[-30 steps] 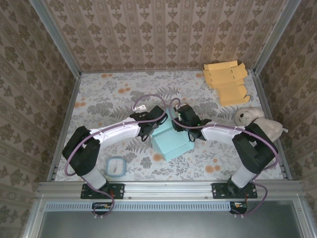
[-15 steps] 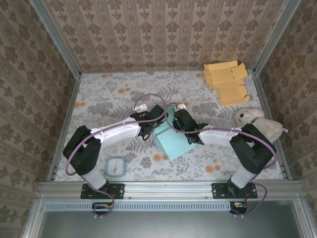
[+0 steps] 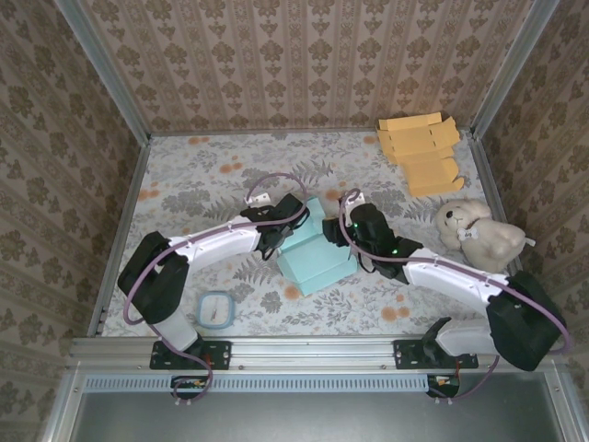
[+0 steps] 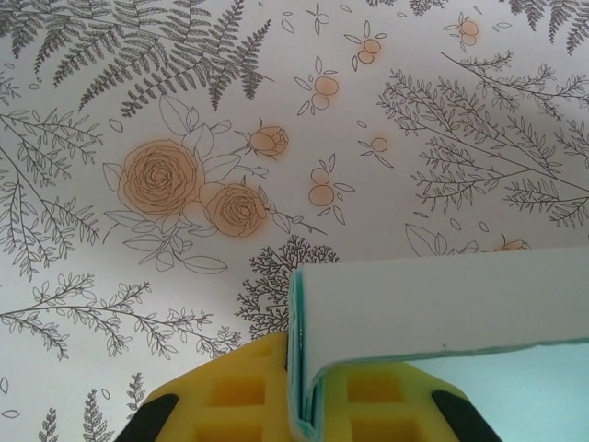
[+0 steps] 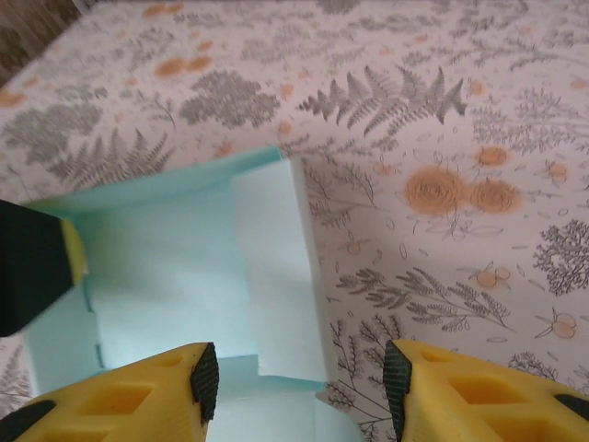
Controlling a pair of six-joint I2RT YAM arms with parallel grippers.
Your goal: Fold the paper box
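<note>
Paper box [image 3: 317, 262] edge clamped in left pincer [image 4: 304, 405], right pincer [image 5: 299, 378] spread

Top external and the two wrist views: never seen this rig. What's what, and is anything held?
Two robot arms are bolted side by side. The top view looks down from above and behind them; each wrist view rides on one arm, yellow fingers showing. The left gripper is shut on an edge of the light teal paper box. The right gripper is open over a box flap, holding nothing. On the floral-patterned table: tan flat cardboard sheets, a beige plush toy, a small blue-rimmed dish.
</note>
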